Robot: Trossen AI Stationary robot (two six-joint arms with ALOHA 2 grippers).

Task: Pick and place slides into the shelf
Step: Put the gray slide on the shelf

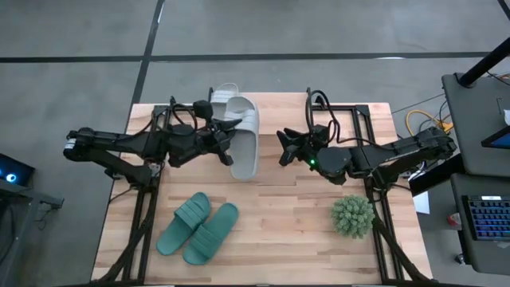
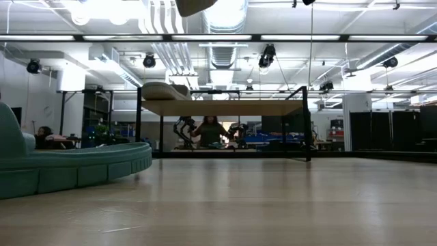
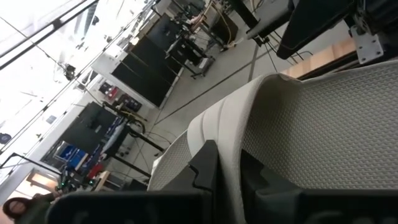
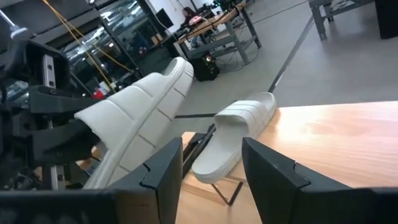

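Observation:
My left gripper (image 1: 229,137) is shut on a pale grey-white slide (image 1: 245,137), held in the air over the middle of the table, in front of the shelf (image 2: 232,107). The second pale slide (image 1: 224,95) lies sole-down on the shelf's wooden top, toward its left end, and also shows in the low view (image 2: 164,91). The two teal slides (image 1: 198,227) lie side by side on the table near its near edge. My right gripper (image 1: 284,148) hovers open and empty just right of the held slide, pointing toward it. My left gripper holds the pale slide by the edge of its ribbed strap (image 3: 231,158), pinched with one finger (image 3: 205,171) outside the strap and the other finger (image 3: 267,190) on the footbed side. The fingers come roughly level from the table's left. The slide is lifted clear and tilted (image 4: 140,115).
A spiky green plant ball (image 1: 352,216) sits on the table's near right part. The shelf's thin black legs (image 2: 305,123) stand along the far side. Bare wood lies between the teal slides and the plant. A person sits in the room beyond (image 2: 210,130).

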